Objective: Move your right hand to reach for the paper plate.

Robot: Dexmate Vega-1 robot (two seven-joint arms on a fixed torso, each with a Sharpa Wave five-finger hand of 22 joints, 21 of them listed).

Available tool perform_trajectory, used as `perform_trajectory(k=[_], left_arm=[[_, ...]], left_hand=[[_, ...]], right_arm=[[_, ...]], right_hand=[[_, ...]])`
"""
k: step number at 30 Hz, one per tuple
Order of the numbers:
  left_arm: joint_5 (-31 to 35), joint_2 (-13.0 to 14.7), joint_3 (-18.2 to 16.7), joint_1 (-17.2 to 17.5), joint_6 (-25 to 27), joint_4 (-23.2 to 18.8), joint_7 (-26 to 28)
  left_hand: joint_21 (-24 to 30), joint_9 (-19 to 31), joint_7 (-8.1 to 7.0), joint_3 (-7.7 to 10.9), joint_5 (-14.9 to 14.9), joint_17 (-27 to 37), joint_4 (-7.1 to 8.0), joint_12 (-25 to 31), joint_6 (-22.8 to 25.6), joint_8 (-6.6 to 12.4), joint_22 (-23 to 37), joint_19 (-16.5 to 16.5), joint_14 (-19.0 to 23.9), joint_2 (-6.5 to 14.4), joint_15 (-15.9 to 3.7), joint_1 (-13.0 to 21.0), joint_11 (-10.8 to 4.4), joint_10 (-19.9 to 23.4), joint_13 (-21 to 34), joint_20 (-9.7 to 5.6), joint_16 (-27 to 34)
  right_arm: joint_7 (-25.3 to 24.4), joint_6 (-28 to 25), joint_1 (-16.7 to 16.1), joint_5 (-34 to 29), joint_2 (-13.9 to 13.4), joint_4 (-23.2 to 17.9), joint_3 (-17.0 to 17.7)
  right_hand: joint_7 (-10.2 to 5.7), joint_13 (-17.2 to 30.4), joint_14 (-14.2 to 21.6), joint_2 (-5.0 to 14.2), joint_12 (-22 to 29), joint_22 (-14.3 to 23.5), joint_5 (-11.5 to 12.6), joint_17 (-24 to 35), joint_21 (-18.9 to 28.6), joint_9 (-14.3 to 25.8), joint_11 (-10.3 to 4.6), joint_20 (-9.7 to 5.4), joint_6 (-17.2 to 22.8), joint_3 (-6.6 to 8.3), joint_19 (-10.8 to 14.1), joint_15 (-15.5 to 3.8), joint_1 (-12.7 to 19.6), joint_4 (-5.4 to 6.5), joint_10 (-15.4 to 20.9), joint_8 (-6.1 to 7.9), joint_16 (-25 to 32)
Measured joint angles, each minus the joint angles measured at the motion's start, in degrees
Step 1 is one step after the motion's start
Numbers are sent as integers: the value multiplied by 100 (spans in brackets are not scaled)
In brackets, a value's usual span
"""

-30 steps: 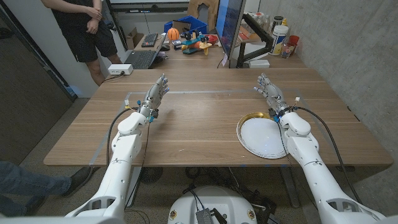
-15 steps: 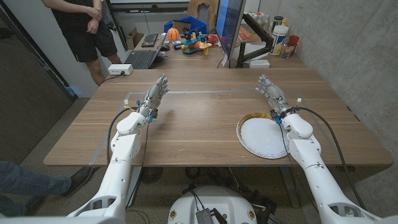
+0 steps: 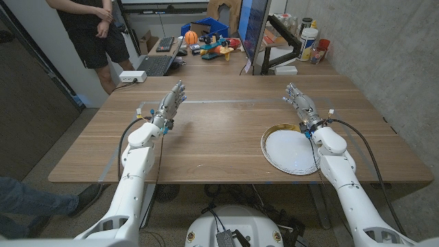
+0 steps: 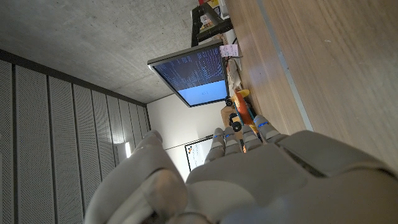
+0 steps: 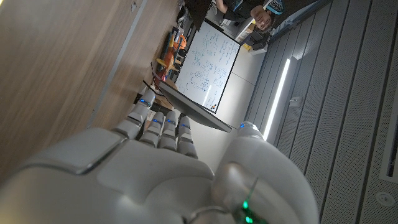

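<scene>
The white round paper plate with a gold-coloured rim band point(image 3: 291, 151) lies flat on the brown wooden table point(image 3: 219, 137) at roughly the 4 o'clock position from the table centre, close to the near edge. The right hand point(image 3: 300, 104) is held above the table at about 12 o'clock from the plate, beyond its far rim and apart from it; its fingers are extended, slightly spread, and hold nothing. The right forearm passes over the plate's right-hand portion. The left hand point(image 3: 171, 104) is held at about 10 o'clock from the table centre, well apart from the plate, fingers likewise extended and holding nothing. To perform the reach well, bring the right hand back toward the 6 o'clock direction and lower it onto the plate's far or right rim, keeping the fingers apart so the thin edge can pass between thumb and fingers. Approach at a shallow angle: a light paper plate will probably slide if pushed sideways. The plate is circular, so it has no long axis and no pointing direction; it faces upward, and the gold band shows most clearly along the far-left arc.
</scene>
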Motion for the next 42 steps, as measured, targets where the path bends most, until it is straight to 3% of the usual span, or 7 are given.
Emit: perform_trajectory(k=[42], left_arm=[[80, -28, 63, 19, 4, -80, -81]], left_hand=[[-146, -1, 1, 1, -4, -54, -48, -44, 63, 0, -2, 1, 0, 31, 0, -31, -30, 30, -80, 40, 0]], right_arm=[[-44, 437, -452, -271, -68, -340, 171]], right_hand=[[-154, -79, 0, 0, -56, 0, 45, -79, -122, -26, -21, -1, 110, -24, 1, 0, 0, -23, 121, 22, 0]])
